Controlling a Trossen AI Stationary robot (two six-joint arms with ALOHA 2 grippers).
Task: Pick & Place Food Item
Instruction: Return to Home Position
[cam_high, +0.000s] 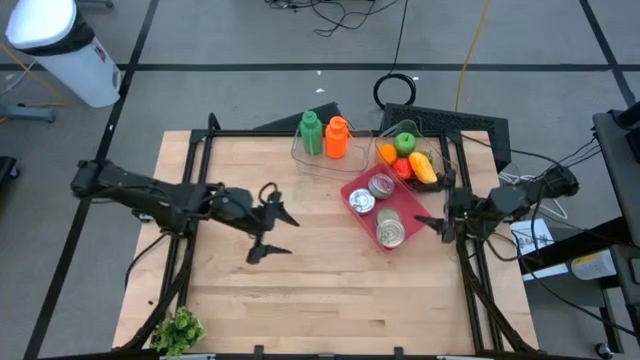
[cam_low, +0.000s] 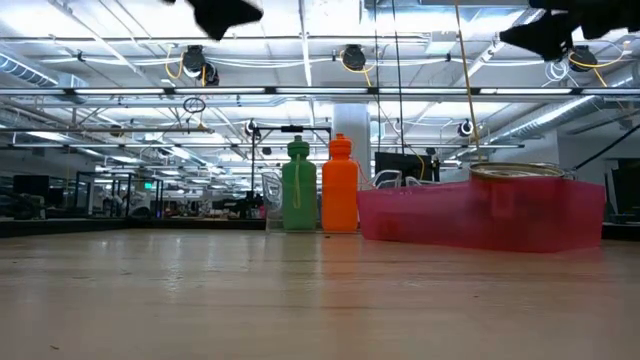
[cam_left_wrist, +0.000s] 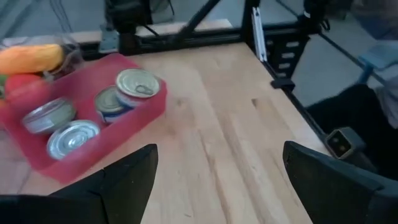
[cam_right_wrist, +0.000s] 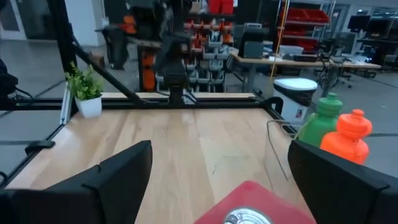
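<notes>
Silver-topped tuna cans (cam_left_wrist: 137, 84) in pink bin (cam_left_wrist: 112, 142), left end effector (cam_high: 274, 222) spread wide, empty, right end effector (cam_high: 434, 222) spread, empty, beside bin

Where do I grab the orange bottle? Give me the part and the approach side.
Grip the orange bottle at the narrow neck under its cap, coming straight down from above. It stands upright, and the green bottle stands close beside it. The fingers should therefore probably close on its front and back sides rather than reach in between the two bottles.
</notes>
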